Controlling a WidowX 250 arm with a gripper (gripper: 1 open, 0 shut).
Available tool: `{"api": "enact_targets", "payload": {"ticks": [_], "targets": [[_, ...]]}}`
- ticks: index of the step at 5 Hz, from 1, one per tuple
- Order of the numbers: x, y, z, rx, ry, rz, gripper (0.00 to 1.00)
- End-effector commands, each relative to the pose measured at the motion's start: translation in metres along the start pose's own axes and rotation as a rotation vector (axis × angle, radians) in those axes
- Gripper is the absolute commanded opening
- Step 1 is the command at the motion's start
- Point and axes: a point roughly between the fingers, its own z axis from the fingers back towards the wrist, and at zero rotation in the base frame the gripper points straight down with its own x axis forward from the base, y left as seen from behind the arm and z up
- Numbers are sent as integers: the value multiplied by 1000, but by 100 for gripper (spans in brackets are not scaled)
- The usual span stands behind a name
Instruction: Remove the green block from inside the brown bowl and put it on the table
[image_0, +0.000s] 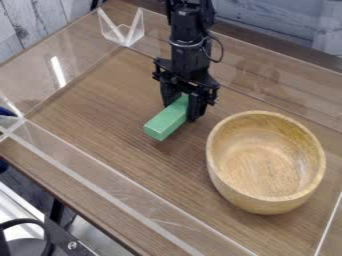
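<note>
The green block (164, 121) lies on the table (100, 110), left of the brown bowl (266, 160), which holds nothing. My gripper (185, 103) points straight down over the block's far end, fingers shut on that end. The block's near end rests on the wood. The black arm rises behind the gripper to the top of the view.
Low clear acrylic walls (54, 150) edge the tabletop at the front left and along the back. A clear angled stand (123, 28) sits at the far left corner. The bowl sits close to the front right wall.
</note>
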Motion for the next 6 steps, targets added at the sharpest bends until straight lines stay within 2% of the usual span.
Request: {"api": "enact_targets", "payload": {"ticks": [1,5,6], "targets": [[12,2,31,33,-108,-5,0],[7,6,13,30,-56,14,0],[6,7,13,29,-47,20,100]]}}
